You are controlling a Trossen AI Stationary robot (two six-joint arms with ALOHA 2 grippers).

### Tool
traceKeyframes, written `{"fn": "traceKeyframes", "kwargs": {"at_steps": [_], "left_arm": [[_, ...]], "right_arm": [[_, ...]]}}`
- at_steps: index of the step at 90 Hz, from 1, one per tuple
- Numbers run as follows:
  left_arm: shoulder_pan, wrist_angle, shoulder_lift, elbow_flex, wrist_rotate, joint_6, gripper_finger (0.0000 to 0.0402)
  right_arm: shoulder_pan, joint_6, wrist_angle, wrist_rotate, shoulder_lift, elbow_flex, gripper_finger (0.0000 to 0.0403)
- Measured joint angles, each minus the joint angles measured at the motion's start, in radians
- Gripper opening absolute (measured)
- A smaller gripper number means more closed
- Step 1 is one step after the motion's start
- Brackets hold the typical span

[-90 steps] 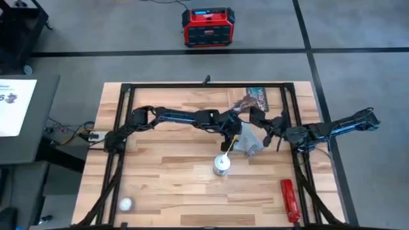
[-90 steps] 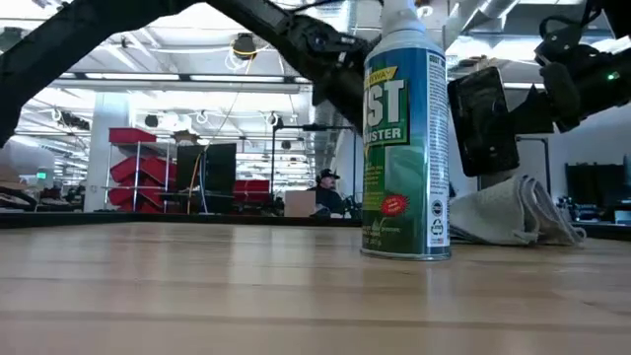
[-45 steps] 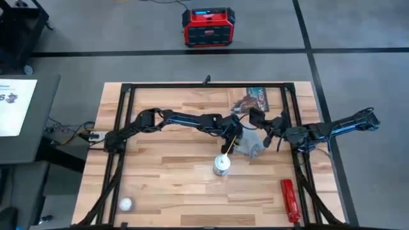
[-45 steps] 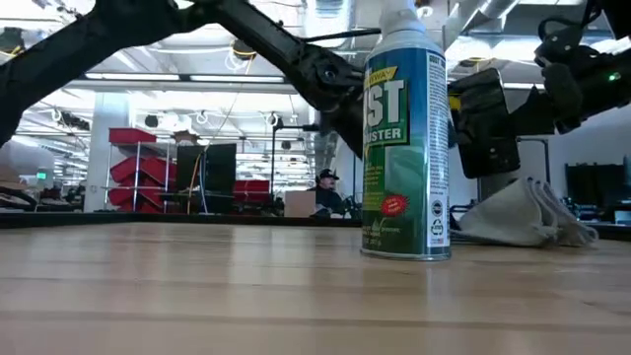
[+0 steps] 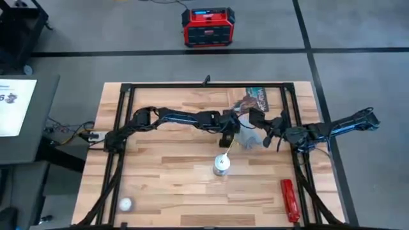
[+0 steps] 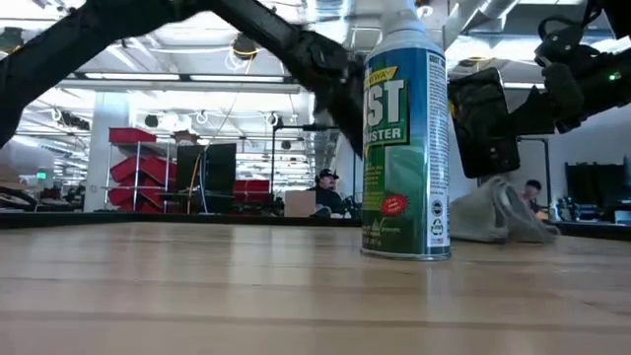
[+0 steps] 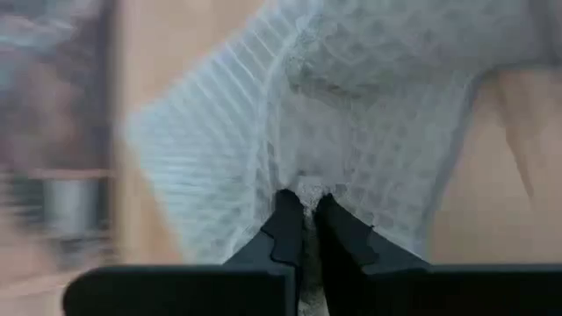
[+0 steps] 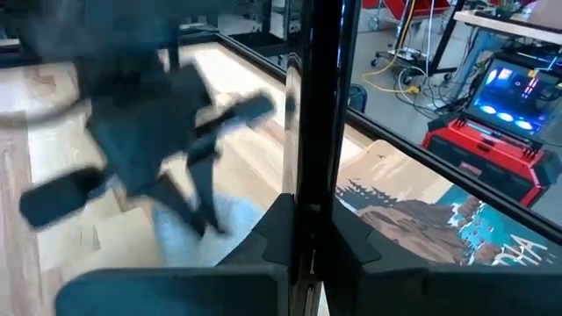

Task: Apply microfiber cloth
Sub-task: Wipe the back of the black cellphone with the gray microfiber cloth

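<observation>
Readable text: spray can (image 6: 405, 138) label shows large white letters "ST" on green, with "STER" on the line below; the start of both words is cut off by the can's curve. Small print and the red round sticker on the can aren't legible. White sheet (image 5: 14, 105) at left edge: print too small to read.
</observation>
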Motion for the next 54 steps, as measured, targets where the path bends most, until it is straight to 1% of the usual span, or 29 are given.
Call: {"fn": "traceKeyframes", "kwargs": {"at_steps": [13, 26, 34, 48, 54], "left_arm": [[-0.01, 0.022, -0.107, 0.004, -0.001, -0.013, 0.0001], [-0.021, 0.073, -0.182, 0.003, 0.003, -0.016, 0.0], [-0.028, 0.105, -0.204, 0.006, 0.006, -0.021, 0.0], [-0.039, 0.139, -0.197, 0.003, 0.004, -0.014, 0.0], [-0.04, 0.149, -0.199, 0.003, -0.013, -0.014, 0.0]], "right_arm": [[0.0, 0.017, 0.023, -0.003, 0.004, 0.0, 0.0012], [-0.001, 0.024, 0.082, -0.003, 0.053, 0.0, 0.0012], [-0.001, 0.0, 0.17, -0.013, 0.1, 0.0, 0.0012], [-0.001, -0.054, 0.367, -0.047, 0.208, 0.0, 0.0012], [0.001, -0.071, 0.45, -0.051, 0.247, 0.0, 0.0012]]}}
